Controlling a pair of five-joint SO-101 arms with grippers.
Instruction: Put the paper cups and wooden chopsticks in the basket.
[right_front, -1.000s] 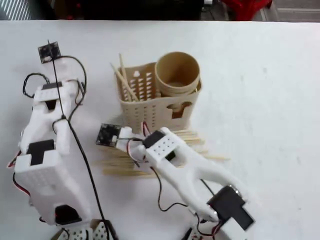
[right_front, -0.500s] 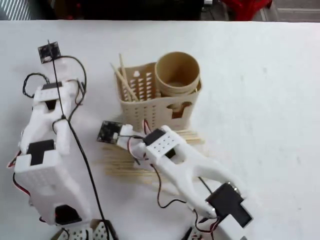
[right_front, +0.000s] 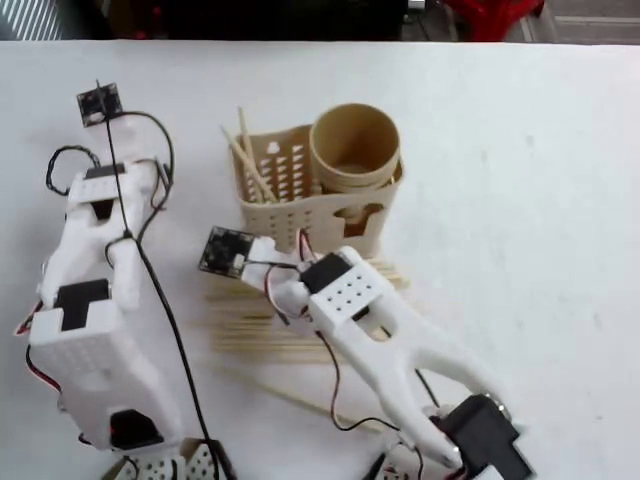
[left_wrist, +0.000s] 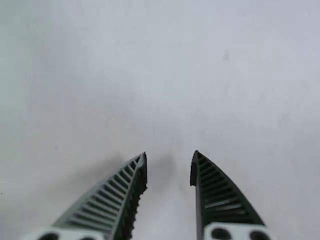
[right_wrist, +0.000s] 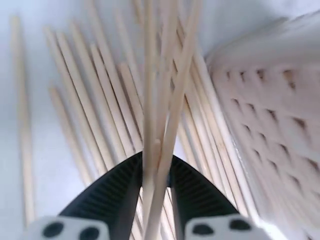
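Pinching wooden chopsticks (right_wrist: 161, 95) in right pincer (right_wrist: 154, 161), beside basket (right_wrist: 265, 105) | left pincer (left_wrist: 168, 164) spread

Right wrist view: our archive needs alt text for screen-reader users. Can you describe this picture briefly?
The right arm's black ribbed gripper is shut on a few thin pale wooden chopsticks. More loose chopsticks lie spread on the white table beneath, next to the perforated wall of a cream plastic basket.

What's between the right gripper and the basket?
Loose chopsticks lie flat on the table, running right up to the basket, as the right wrist view shows. The right gripper is shut on a few held chopsticks.
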